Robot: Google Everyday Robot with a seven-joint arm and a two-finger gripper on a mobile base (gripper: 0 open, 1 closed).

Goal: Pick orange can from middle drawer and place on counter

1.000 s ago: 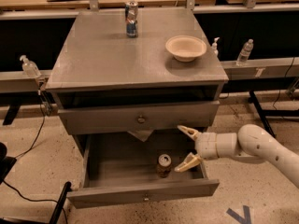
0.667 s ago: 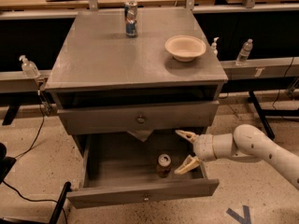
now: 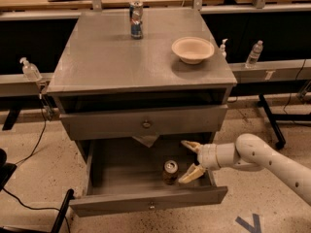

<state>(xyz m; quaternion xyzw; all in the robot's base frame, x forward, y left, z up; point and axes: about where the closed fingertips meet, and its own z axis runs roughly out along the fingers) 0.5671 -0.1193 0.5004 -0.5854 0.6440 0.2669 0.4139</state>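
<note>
Grey counter [image 3: 107, 57] is shown above the pulled-out middle drawer [image 3: 121, 204], opened so that its contents can be reached. The gripper [image 3: 182, 162] is held inside the drawer, fingers spread wide to admit the upright orange can [image 3: 170, 172] just to its left. Compared with 0.7 s earlier, the gripper is set slightly lower and nearer; the can is unmoved.

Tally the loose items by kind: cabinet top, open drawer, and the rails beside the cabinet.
Cans: 2, the orange can in the middle drawer and the blue-and-silver can on the counter
Bowls: 1, the bowl on the counter
Bottles: 3, the pump bottle, small bottle and water bottle
Paper or wrappers: 1, the pale piece at the back of the open drawer
Total: 7
The gripper is open in the drawer, just right of the orange can.
</note>
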